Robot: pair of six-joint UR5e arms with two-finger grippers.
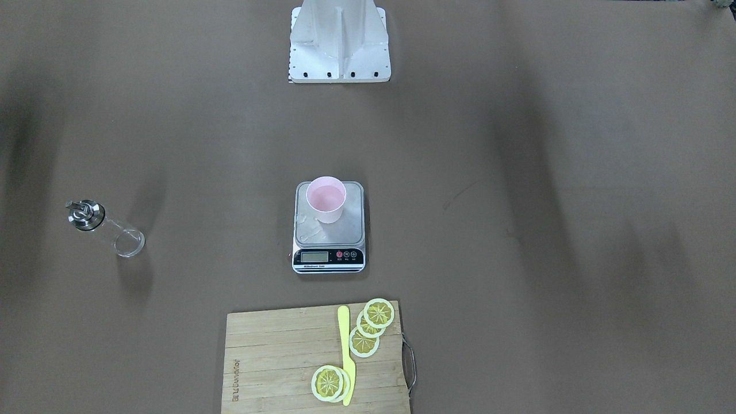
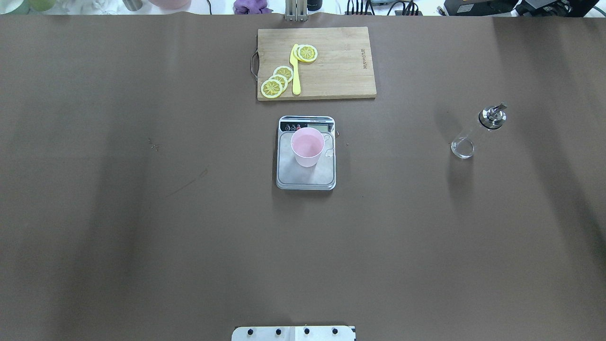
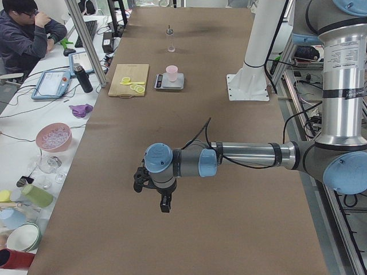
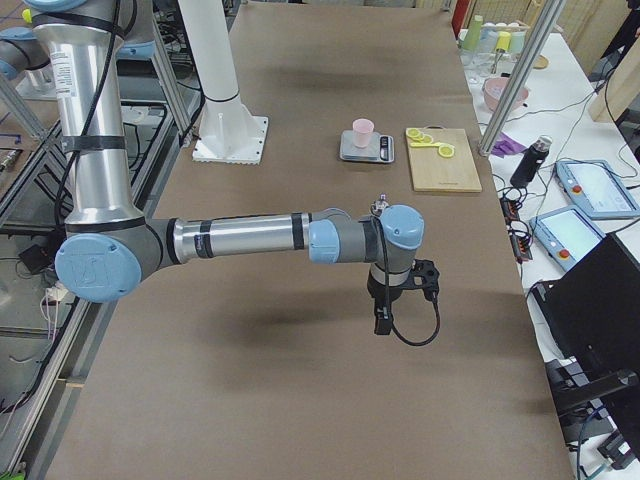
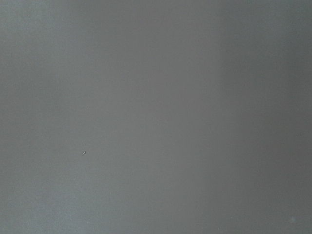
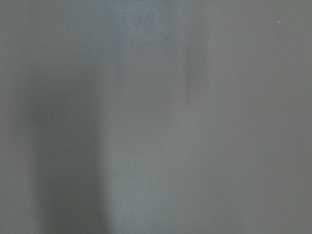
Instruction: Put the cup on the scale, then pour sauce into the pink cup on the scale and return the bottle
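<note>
The cup (image 1: 326, 198) stood upright on the scale (image 1: 348, 229), placed for weighing; the bottle (image 1: 106, 228) stood well apart, which I judged as returned; the left claw (image 3: 139, 181) and right claw (image 4: 424, 279) hung clear of both; whether they were released or clenched I couldn't tell.

Overhead view: the cup (image 2: 307, 147) stands on the scale (image 2: 306, 177). The cutting board (image 2: 336, 71) lies at the scale's 12 o'clock; the bottle (image 2: 476, 132) stands well apart at its 3 o'clock.
</note>
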